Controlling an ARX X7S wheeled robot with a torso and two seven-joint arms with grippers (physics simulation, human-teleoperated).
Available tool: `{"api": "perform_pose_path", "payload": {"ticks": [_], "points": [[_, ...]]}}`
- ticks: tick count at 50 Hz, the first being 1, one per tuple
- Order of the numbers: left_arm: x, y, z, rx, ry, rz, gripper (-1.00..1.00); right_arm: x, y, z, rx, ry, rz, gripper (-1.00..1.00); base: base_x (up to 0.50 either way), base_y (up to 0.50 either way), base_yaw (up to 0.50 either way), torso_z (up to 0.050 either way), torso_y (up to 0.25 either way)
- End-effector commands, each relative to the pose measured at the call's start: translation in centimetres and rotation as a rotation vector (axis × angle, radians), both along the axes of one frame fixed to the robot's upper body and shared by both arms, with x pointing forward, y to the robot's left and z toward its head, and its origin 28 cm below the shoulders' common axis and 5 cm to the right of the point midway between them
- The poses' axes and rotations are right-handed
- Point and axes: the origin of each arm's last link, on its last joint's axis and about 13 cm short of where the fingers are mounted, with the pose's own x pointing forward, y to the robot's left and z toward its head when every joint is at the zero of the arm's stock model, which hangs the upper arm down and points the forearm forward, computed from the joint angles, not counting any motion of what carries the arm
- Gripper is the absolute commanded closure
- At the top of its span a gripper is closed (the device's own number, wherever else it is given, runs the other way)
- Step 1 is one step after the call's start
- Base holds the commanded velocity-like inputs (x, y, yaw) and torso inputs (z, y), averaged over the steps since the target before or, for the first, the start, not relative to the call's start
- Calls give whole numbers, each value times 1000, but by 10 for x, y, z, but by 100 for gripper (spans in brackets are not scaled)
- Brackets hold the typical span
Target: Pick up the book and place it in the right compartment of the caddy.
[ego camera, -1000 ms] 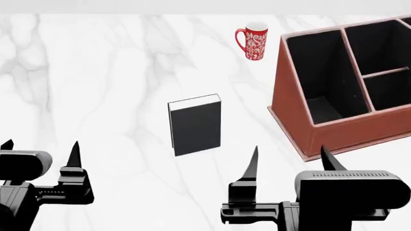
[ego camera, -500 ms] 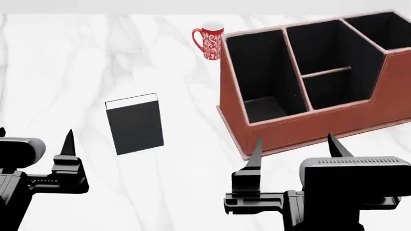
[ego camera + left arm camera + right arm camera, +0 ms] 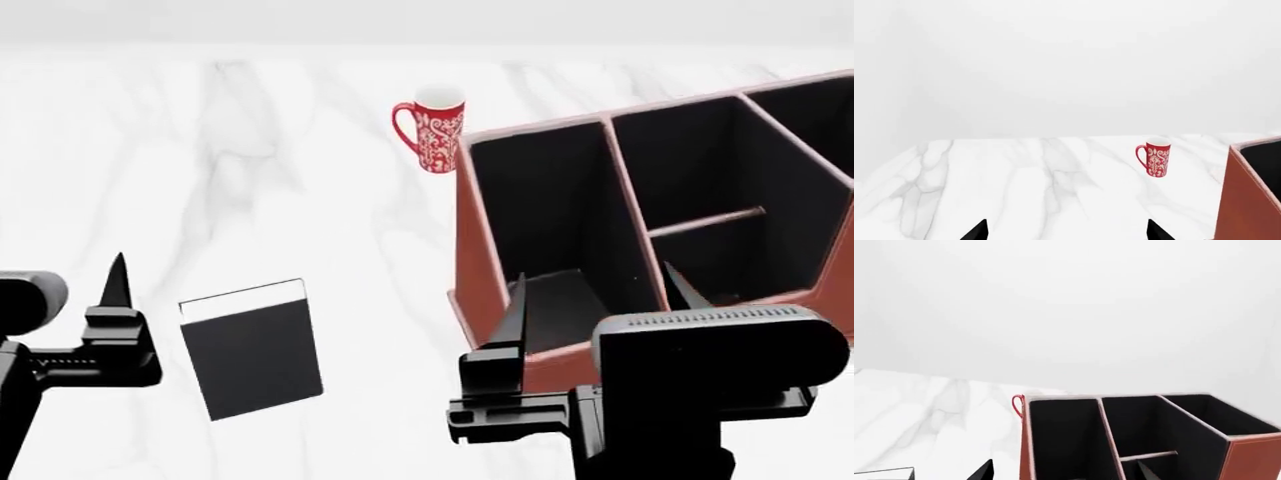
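The black book (image 3: 251, 348) with white page edges stands upright on the marble table, to the left of the caddy (image 3: 483, 250); only its white edge (image 3: 884, 472) shows in the right wrist view. The caddy is reddish-brown with black-lined compartments, and also shows in the right wrist view (image 3: 1026, 440) and the left wrist view (image 3: 1244, 200). My left gripper (image 3: 67, 285) is open and empty, just left of the book; its view (image 3: 1066, 231) does not show the book. My right gripper (image 3: 594, 278) is open and empty in front of the caddy's left compartment, as its own view (image 3: 1064, 471) shows too.
A red patterned mug (image 3: 430, 130) stands behind the caddy's left corner; it also shows in the left wrist view (image 3: 1155, 157), and its handle (image 3: 1017, 405) in the right wrist view. The marble table (image 3: 267, 150) stretches left and back. The caddy's right compartment runs off the frame edge.
The head view has shifted: the book, mug and caddy slid left, then down and nearer. Both grippers stay open and empty.
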Motion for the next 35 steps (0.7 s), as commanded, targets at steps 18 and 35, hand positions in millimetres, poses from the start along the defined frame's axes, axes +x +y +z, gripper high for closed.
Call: {"api": "perform_pose_path", "payload": {"ticks": [18, 35], "points": [[0, 4, 4, 8, -12, 17, -100, -2, -1, 8, -14, -8, -1, -100, 500, 0, 0, 0, 1], [-71, 128, 37, 9, -118, 648, -100, -3, -5, 22, -19, -24, -22, -100, 500, 0, 0, 0, 1]]}}
